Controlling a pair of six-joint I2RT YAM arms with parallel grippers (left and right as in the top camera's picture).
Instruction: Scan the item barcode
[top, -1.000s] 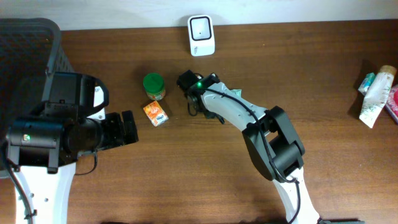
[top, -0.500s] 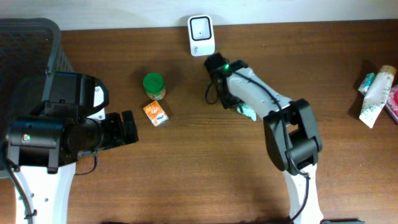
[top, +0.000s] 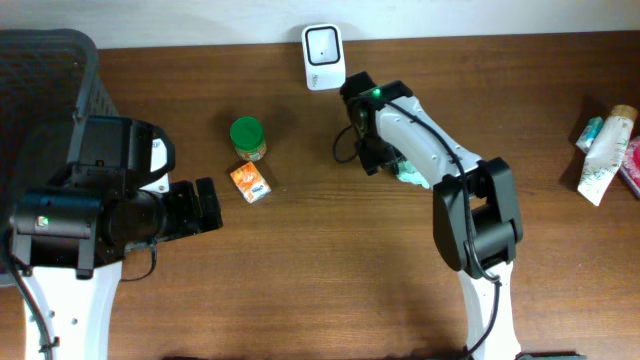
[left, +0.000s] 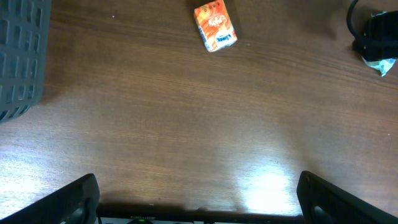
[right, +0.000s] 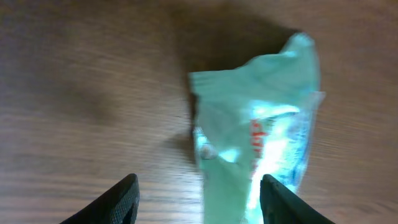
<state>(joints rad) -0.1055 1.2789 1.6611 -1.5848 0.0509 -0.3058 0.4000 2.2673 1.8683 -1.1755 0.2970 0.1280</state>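
My right gripper (right: 199, 186) stands spread, not clamping, astride the mint packet (right: 249, 143), whose long axis runs straight ahead. The scanner (top: 324, 57) sits near, at the table's back edge. The left gripper (left: 196, 186) gapes, farther off.

A mint-green plastic packet (right: 255, 143) with red lettering is shown crumpled, glare caught on its film. A white, rounded barcode scanner (top: 324, 58) with a square window is set at 12 o'clock in the overhead view, and the packet is found near it, toward its 5 o'clock.
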